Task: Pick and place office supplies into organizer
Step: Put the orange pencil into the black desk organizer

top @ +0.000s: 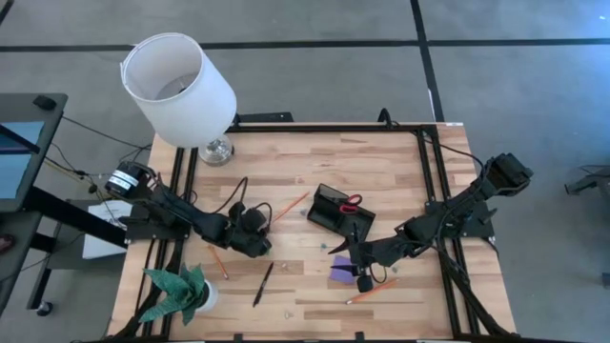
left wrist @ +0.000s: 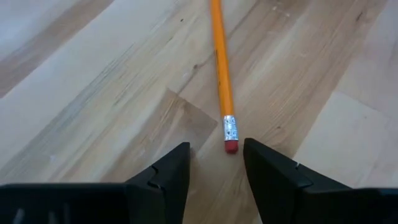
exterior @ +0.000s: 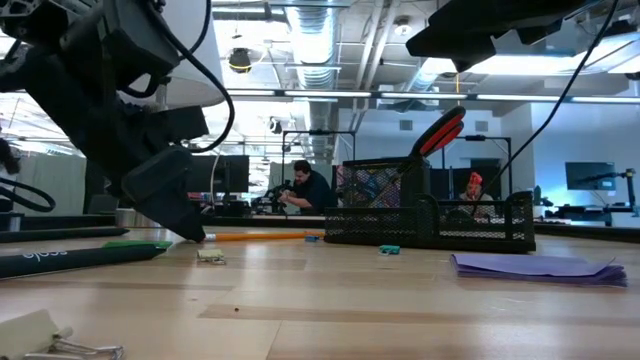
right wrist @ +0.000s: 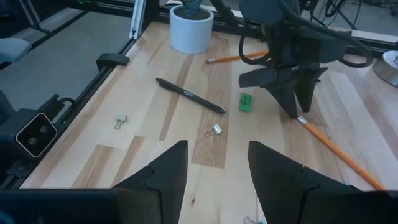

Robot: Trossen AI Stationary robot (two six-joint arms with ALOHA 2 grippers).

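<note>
Pale wood planks make up the tabletop [top: 381, 162], and along its near edge stand a green paper plant [top: 176, 291] in a white pot, a black pen [top: 263, 284] lying at a slant and an orange pencil [top: 372, 292]. Just beyond that pencil the right tool [top: 363, 278] hangs above the purple note pad [top: 342, 270], its two dark fingers [right wrist: 165, 171] spread apart with nothing between them; its own camera looks across the wood at the pen, a small green piece [right wrist: 245, 102] and a little binder clip [right wrist: 216, 130]. Level with it, on the other side, the left tool [top: 262, 241] is lowered to the wood with its tips at the eraser end of a second orange pencil [left wrist: 221, 74]; the fingers stand open on either side of the red eraser, and the pencil lies flat on the boards, not gripped. Farther back, near the middle of the tabletop, sits the black mesh organizer [top: 340, 213] with red-handled scissors [top: 351, 202] standing in its back section. At the far left corner rests a lamp [top: 181, 90] with a white shade. In the low view, people sit at desks in the room behind.
</note>
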